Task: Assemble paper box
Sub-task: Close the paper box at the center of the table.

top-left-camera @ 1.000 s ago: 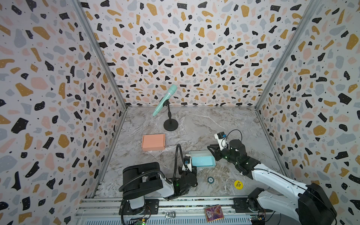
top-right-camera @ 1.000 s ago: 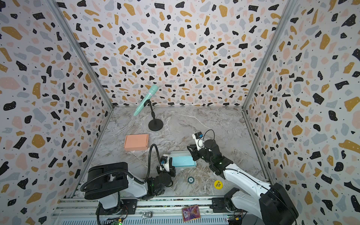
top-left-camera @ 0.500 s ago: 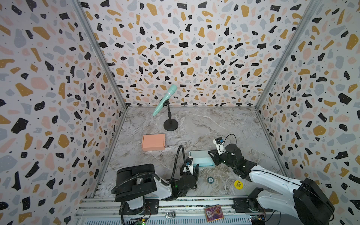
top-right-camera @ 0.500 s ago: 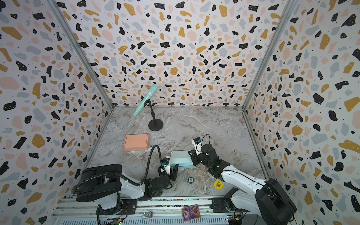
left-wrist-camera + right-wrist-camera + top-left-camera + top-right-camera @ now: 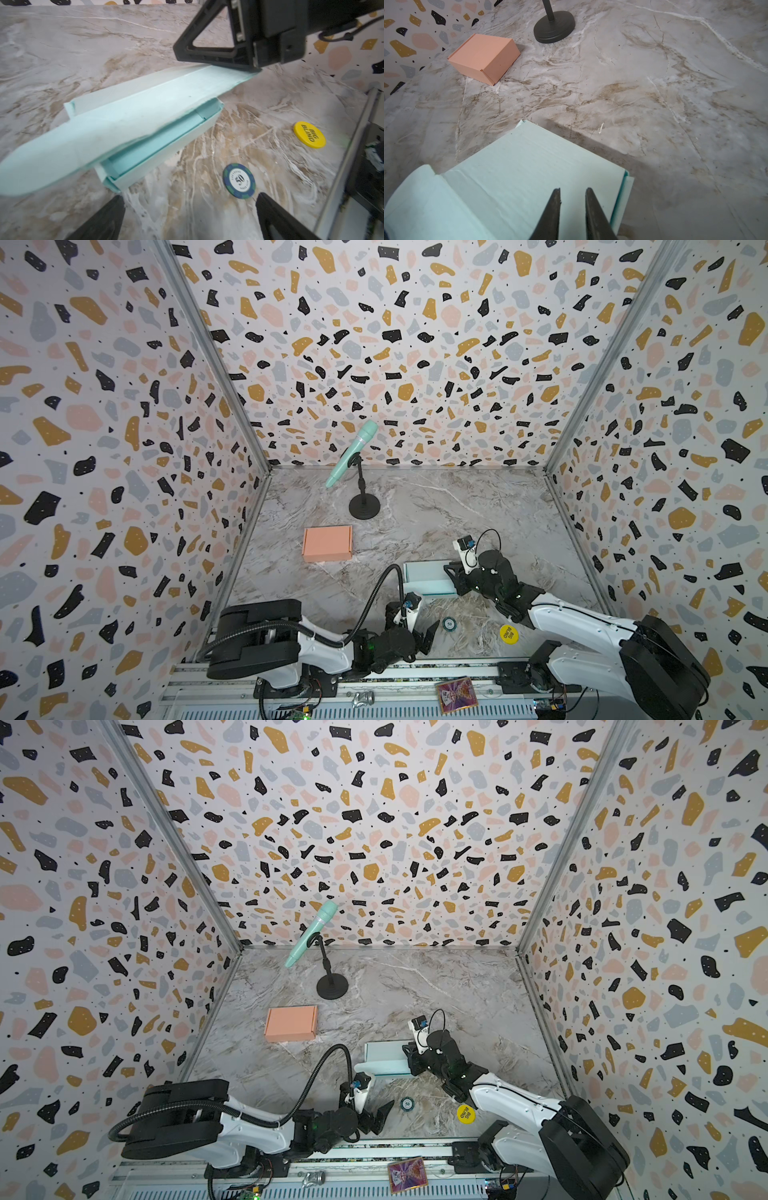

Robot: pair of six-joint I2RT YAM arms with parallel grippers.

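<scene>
Marble tabletop [image 5: 436, 506] is carrying the mint paper box [image 5: 158, 133] near its front edge, lid still gaping, right gripper [image 5: 572, 199] seemingly pressing it narrow-jawed, left gripper [image 5: 187, 216] having just released, now standing wide.

The tabletop [image 5: 478, 506] is a grey-and-brown marbled surface, enclosed by terrazzo-patterned walls. Resting directly on it:

- A closed salmon box [image 5: 327, 544], left of centre in both top views.
- A black round microphone stand base [image 5: 364, 506], above that box, near the back wall.
- A pale teal paper box [image 5: 428, 577], lid partly raised, lower centre.
- A blue poker chip [image 5: 449, 623] and a yellow "BIG BLIND" disc [image 5: 508, 633], well apart, near the lower edge.
</scene>
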